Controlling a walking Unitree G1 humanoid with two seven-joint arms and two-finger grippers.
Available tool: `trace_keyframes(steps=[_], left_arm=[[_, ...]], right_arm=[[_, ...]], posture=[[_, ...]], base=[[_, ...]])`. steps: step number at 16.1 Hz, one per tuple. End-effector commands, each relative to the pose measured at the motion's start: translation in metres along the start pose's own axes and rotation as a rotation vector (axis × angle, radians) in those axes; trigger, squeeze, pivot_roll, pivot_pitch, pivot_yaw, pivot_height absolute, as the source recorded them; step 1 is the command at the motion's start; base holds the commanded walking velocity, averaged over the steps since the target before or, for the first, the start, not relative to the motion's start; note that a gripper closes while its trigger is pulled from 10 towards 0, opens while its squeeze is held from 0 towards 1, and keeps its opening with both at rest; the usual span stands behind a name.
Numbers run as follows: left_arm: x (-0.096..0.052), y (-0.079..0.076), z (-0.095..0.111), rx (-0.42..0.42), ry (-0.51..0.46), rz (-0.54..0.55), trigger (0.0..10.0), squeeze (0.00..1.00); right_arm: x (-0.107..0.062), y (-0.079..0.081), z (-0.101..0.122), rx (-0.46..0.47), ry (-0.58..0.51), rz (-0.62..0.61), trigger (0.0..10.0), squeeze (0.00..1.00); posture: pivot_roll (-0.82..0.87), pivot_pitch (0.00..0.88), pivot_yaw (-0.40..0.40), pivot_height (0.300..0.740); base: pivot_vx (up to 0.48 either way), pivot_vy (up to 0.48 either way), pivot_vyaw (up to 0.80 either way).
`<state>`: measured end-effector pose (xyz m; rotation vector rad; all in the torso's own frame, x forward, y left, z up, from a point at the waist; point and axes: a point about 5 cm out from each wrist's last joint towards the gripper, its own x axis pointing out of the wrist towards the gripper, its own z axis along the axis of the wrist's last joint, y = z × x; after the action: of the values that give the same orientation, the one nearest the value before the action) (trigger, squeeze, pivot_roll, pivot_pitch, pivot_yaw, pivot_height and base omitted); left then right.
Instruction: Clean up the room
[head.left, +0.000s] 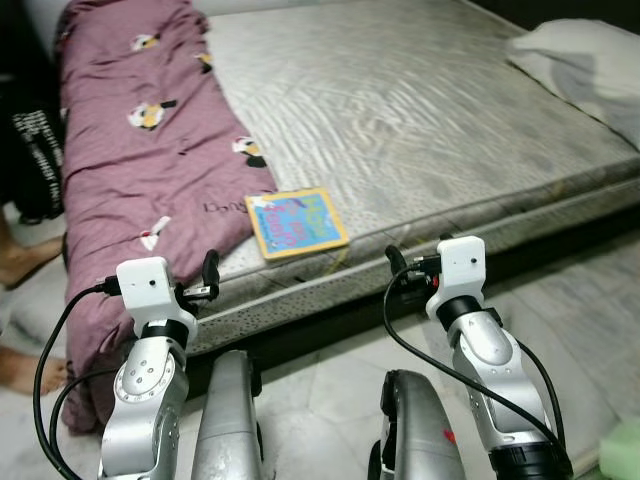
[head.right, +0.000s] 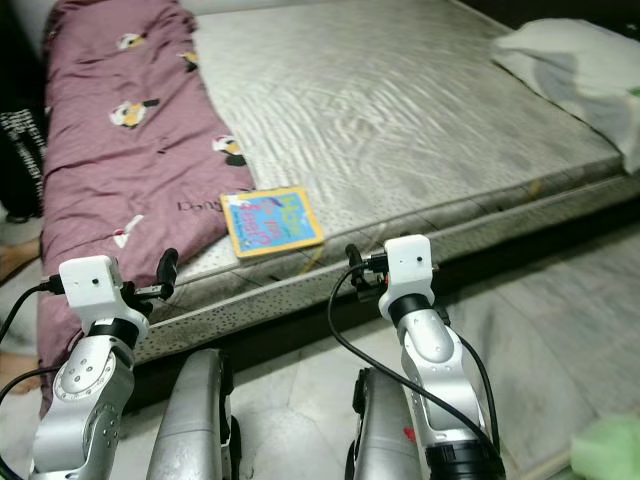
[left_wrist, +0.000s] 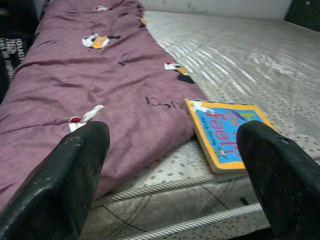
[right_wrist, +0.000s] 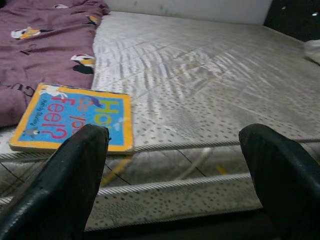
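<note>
Left eye view: pillow (head.left: 585, 60) on mattress (head.left: 420, 110) | wrist views: both grippers' fingers apart, book (left_wrist: 227, 131) ahead

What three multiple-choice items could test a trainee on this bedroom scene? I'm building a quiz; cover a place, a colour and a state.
1. Where does the book lie?
A. on the floor
B. on the mattress near its front edge, beside the blanket
C. on the pillow

2. What colour is the blanket?
A. maroon
B. green
C. white

3. How are the left gripper and right gripper set?
A. both open, holding nothing
B. left shut on the book
C. right shut on the blanket

Answers: B, the book sits by the mattress edge; A, the fabric is maroon; A, both wrist views show fingers spread apart.
</note>
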<state>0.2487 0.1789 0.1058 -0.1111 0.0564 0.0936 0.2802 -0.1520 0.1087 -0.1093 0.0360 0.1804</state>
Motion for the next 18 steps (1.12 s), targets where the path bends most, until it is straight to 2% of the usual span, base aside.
trace_keyframes(steps=[1,5,12,18], left_arm=[[-0.0005,-0.0003,-0.0012,-0.004,0.007,-0.004,10.0,0.0],[0.0006,-0.0003,-0.0005,-0.009,0.006,-0.005,10.0,0.0],[0.0009,-0.0007,-0.0007,-0.013,0.009,-0.005,10.0,0.0],[0.0023,-0.0001,-0.0027,-0.013,0.029,-0.002,10.0,0.0]], right_arm=[[0.0017,0.0012,-0.0006,-0.01,0.003,0.013,10.0,0.0],[0.0027,0.0012,0.0001,-0.009,0.001,0.018,10.0,0.0],[0.002,0.002,0.0005,-0.016,-0.004,0.029,10.0,0.0],[0.0021,0.0004,0.0004,-0.011,-0.003,0.019,10.0,0.0]], posture=[[0.0,0.087,0.004,0.558],[0.0,0.097,0.006,0.558],[-0.01,0.108,0.004,0.558],[-0.01,0.111,0.003,0.558]], base=[[0.0,0.0,0.0],[0.126,0.0,0.0],[0.26,0.0,0.67],[0.213,0.0,0.0]])
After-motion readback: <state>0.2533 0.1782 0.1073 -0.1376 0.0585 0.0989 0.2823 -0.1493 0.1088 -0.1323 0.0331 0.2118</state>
